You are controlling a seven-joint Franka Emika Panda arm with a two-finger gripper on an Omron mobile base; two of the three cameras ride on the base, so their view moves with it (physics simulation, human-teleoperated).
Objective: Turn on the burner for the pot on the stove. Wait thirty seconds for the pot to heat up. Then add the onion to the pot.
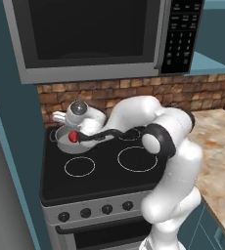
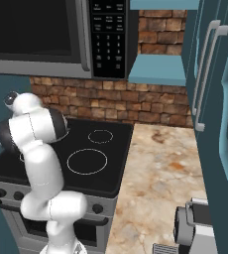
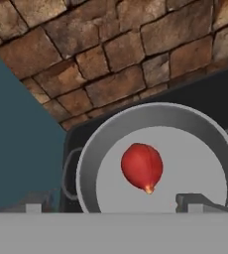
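The grey pot [image 1: 64,141] stands at the back left of the stove [image 1: 100,180], covering its burner. The red onion [image 1: 74,136] is inside the pot's rim. In the hand view the onion [image 3: 142,166] shows over the pale floor of the pot [image 3: 185,116], apart from both fingertips [image 3: 194,201]. My gripper [image 1: 77,131] hangs just above the pot, pointing down into it. Its jaws stand wide open with nothing between them, as the gripper [image 3: 115,204] shows in the hand view. In the right base view my arm hides the pot, and the stove [image 2: 111,163] lies beside it.
A microwave [image 1: 85,34] hangs low over the stove, and a brick wall [image 1: 134,93] runs behind it. Black knobs [image 1: 85,213] line the steel front. A stone counter [image 2: 155,173] stretches right of the stove, with a grey appliance [image 2: 195,223] near its front and tall teal doors [image 2: 220,99] beyond.
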